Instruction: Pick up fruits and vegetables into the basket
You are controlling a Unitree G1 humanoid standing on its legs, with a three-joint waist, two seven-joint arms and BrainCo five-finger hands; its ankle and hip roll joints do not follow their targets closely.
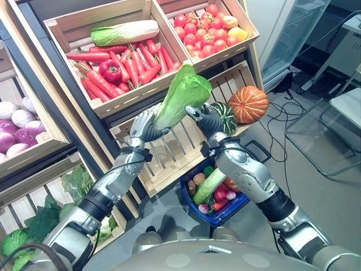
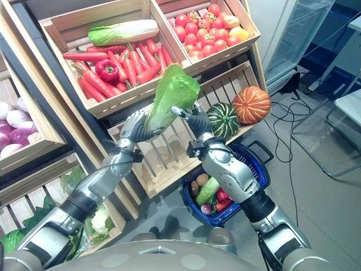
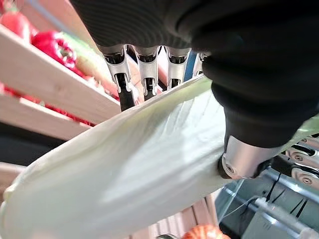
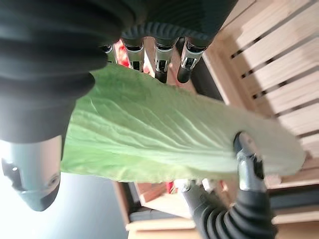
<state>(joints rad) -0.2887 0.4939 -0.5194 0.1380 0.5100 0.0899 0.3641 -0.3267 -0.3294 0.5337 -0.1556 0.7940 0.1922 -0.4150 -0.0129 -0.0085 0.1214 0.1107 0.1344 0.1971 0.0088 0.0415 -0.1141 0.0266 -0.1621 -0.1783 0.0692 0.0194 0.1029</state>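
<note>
A long pale-green napa cabbage (image 1: 181,95) is held up in front of the shelves, between my two hands. My left hand (image 1: 145,125) grips its lower stalk end, fingers (image 3: 144,74) behind it and thumb in front. My right hand (image 1: 204,117) is open around the leafy side from the right, with the leaf running between its fingers (image 4: 160,63) and thumb. The blue basket (image 1: 228,216) stands on the floor below my right forearm. It holds another cabbage (image 1: 207,186), potatoes and some red vegetables.
The upper crates hold carrots and red peppers (image 1: 121,70), a napa cabbage (image 1: 125,32) and tomatoes (image 1: 203,31). An orange pumpkin (image 1: 248,104) and a green one (image 1: 227,117) sit on the slatted shelf. Onions (image 1: 17,127) and leafy greens (image 1: 39,223) fill the left bins.
</note>
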